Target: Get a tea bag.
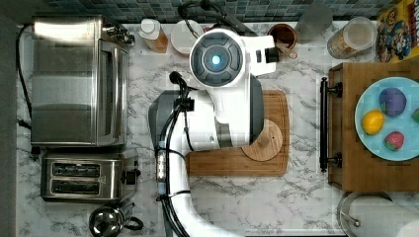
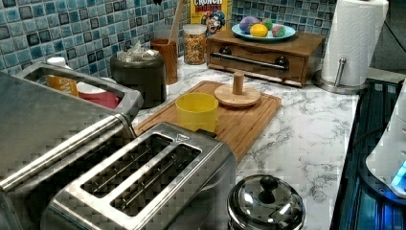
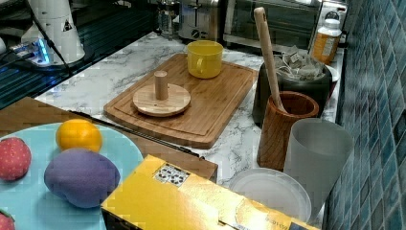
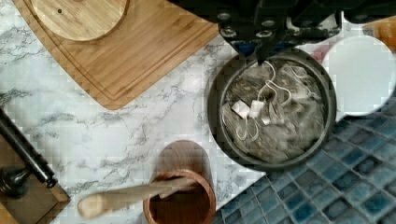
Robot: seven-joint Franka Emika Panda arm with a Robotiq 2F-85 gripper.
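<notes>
Crumpled pale paper tea bags (image 4: 273, 112) heaped in round dark canister (image 4: 214, 100).

The legible text includes "CRUNCH", printed in white on the yellow cereal box (image 2: 211, 14) standing against the tiled wall at the top centre of the left view.

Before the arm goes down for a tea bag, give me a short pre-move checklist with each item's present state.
1. Dark canister uncovered: ok; the round wooden lid lies on the cutting board.
2. Tea bags inside and reachable from above: ok.
3. Gripper over the canister opening: ok in the wrist view, near its rim.
4. Fingers open: no.
5. Wooden spoon in its holder apart from the canister: ok, though close beside it.
</notes>
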